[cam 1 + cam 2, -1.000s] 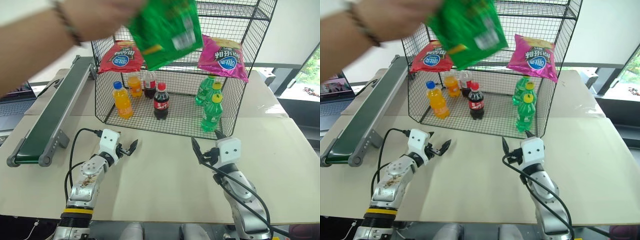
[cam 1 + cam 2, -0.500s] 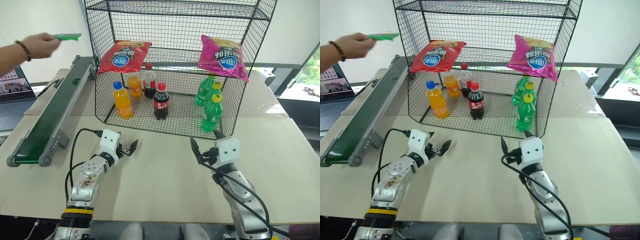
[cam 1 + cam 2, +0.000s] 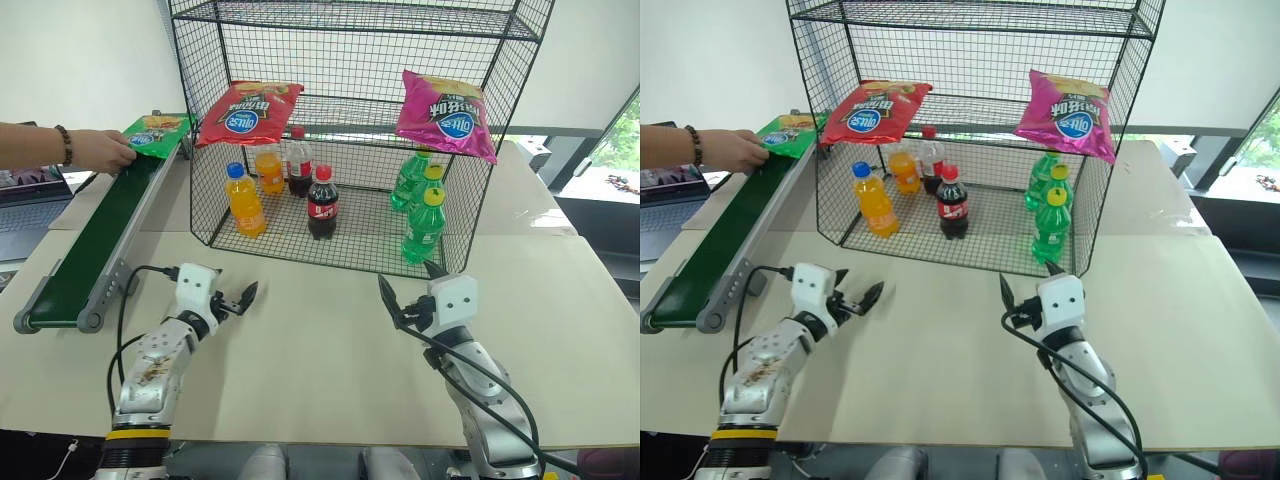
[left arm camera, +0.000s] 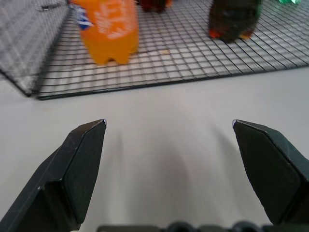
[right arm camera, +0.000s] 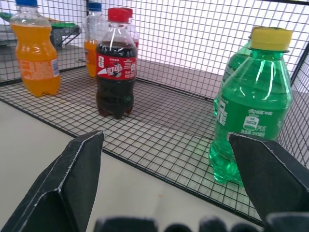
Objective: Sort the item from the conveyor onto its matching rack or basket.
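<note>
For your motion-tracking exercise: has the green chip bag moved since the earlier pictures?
Yes. It went from high in front of the rack down and left; the green chip bag now lies on the conveyor's far end.

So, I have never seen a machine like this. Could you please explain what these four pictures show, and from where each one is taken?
It is a humanoid robot with two arms. The two wide pictures come from cameras in its head, looking down at a beige table. The two close pictures come from cameras on its wrists.

The left end effector and the right end effector are both open and hold nothing.

On the table stands a tall black wire-grid rack holding soda bottles, a red chip bag and a magenta chip bag. Left of it lies a long dark green conveyor belt. At its far end a person's hand touches a glossy green chip bag lying there.
</note>
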